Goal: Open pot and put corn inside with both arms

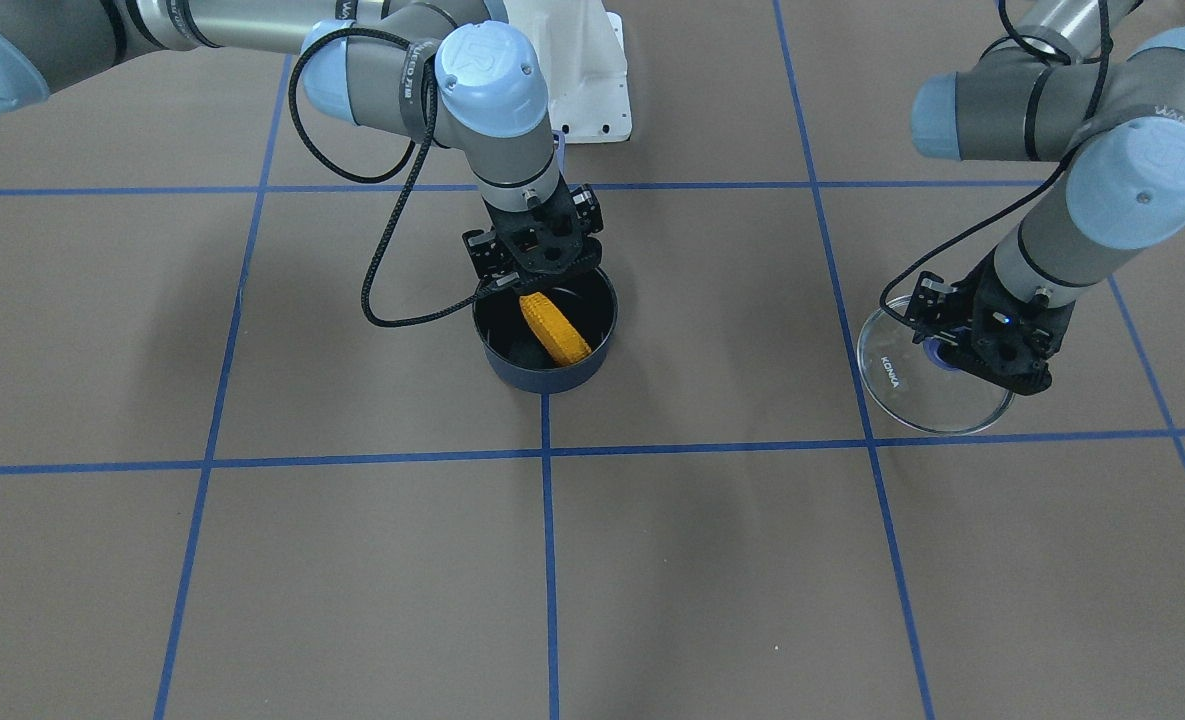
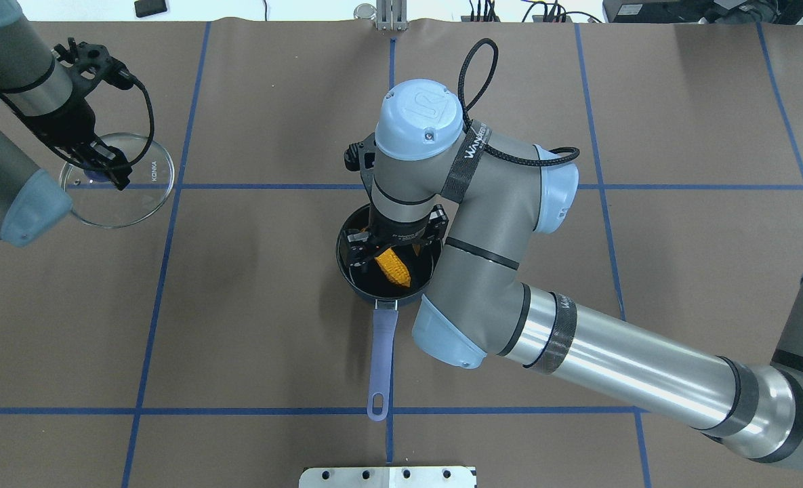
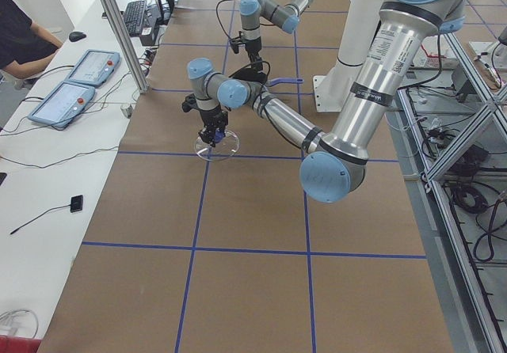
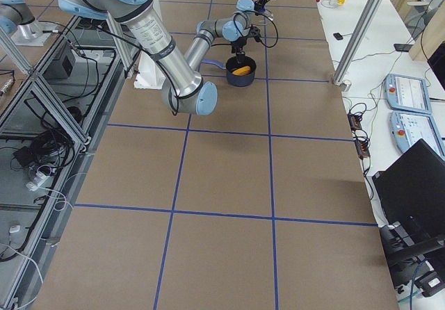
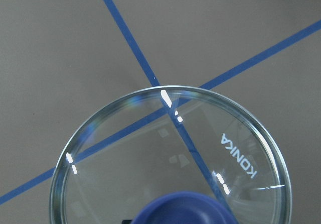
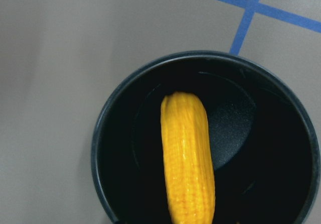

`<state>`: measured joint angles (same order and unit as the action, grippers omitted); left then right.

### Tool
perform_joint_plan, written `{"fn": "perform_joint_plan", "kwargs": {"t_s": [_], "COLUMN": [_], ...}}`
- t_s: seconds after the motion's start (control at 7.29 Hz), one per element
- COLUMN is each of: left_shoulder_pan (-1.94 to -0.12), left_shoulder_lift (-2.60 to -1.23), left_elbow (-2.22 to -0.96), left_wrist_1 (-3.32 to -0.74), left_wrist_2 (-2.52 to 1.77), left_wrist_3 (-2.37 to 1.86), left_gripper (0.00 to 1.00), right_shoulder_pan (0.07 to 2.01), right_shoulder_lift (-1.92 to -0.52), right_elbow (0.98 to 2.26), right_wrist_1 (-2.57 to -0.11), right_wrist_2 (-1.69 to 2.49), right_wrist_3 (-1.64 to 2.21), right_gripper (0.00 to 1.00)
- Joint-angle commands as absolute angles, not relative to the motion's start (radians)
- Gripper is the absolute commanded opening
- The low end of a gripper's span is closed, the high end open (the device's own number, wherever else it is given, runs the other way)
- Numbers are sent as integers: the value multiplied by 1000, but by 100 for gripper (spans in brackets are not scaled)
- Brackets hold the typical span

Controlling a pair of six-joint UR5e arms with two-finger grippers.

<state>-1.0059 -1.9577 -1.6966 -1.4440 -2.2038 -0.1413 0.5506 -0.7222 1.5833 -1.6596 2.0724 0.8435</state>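
The dark blue pot (image 1: 512,372) stands open at the table's middle, its pale blue handle (image 2: 382,352) pointing toward the robot. The orange-yellow corn (image 1: 557,328) is tilted inside the pot, its upper end at my right gripper (image 1: 537,285), which is opening just over the rim. It also shows in the right wrist view (image 6: 188,158) and the overhead view (image 2: 394,268). My left gripper (image 1: 952,350) is shut on the blue knob (image 5: 180,209) of the glass lid (image 1: 912,395), off to the robot's left, well above the table.
The robot's white base plate (image 1: 587,80) lies behind the pot. Blue tape lines (image 1: 547,560) divide the brown table into squares. An operator (image 3: 20,36) sits beside the table with control tablets (image 3: 75,80).
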Motion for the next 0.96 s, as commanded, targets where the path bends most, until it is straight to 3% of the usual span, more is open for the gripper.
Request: {"fn": "perform_joint_plan", "kwargs": {"t_s": [0.0, 0.82], "left_shoulder_pan": [-1003, -1002], "left_shoulder_lift": [-1941, -1885], "left_elbow": [-1625, -1520], "left_wrist_1": [-1525, -1631], "left_wrist_2": [-2210, -2286], "left_wrist_3": [-138, -120], "left_gripper": [64, 65], "right_shoulder_pan": [592, 676], "right_shoulder_lift": [-724, -759], "right_elbow": [1600, 1626], "right_wrist_1": [-1655, -1655], "right_wrist_2": [2075, 2086], "right_wrist_3": [844, 828], "right_gripper": [100, 100]}}
